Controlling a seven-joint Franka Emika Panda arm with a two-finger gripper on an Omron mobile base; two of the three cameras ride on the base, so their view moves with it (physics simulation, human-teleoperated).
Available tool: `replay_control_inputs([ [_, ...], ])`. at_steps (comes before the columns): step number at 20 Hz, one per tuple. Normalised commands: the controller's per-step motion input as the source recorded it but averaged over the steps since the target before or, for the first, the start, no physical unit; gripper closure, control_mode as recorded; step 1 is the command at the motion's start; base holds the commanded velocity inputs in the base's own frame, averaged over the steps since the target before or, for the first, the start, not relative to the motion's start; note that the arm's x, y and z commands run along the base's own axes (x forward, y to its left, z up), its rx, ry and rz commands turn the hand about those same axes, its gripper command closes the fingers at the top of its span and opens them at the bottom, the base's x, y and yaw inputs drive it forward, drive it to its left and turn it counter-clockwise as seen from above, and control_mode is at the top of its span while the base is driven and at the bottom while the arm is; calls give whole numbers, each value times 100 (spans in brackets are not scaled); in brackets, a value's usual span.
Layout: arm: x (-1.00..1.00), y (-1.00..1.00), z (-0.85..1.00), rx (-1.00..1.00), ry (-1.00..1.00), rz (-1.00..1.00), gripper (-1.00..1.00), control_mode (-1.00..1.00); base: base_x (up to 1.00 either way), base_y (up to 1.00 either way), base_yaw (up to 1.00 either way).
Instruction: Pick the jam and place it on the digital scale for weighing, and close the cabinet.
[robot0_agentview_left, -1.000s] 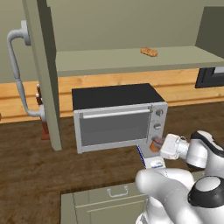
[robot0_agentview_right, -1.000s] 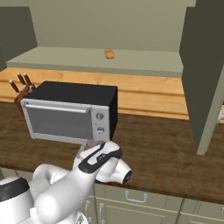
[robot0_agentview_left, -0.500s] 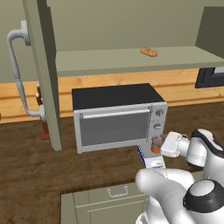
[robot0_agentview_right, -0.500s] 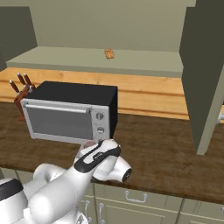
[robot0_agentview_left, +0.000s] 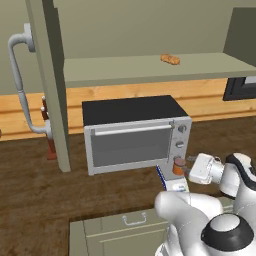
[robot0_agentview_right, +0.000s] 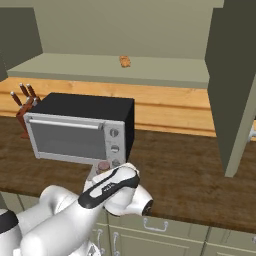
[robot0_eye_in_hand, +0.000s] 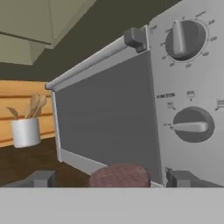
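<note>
At lower right of the left base view, our pincer (robot0_agentview_left: 181, 169) is open at the jam (robot0_agentview_left: 177, 166), which rests on the digital scale (robot0_agentview_left: 172, 183), before the toaster oven (robot0_agentview_left: 135, 132).

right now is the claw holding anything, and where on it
Nothing, the claw is open: in the hand view the jam's reddish-brown lid sits between the two fingertips of the claw, level with them.

Small grey lettering and dial numbers on the toaster oven (robot0_eye_in_hand: 183, 92) control panel around its two knobs (robot0_eye_in_hand: 186, 39), too blurred to read except 'FUNCTION', no other legible text anywhere
</note>
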Motion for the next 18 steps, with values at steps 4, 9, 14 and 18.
replay_control_inputs([
  [4,-61,5,48,-1,-25,-1,-100,-100,0,0,0],
  [9,-58,0,93,-1,-52,1,-100,-100,0,0,0],
  [14,-43,-16,77,0,-57,0,-100,-100,0,0,0],
  [18,-26,-28,63,1,-51,0,-100,-100,0,0,0],
])
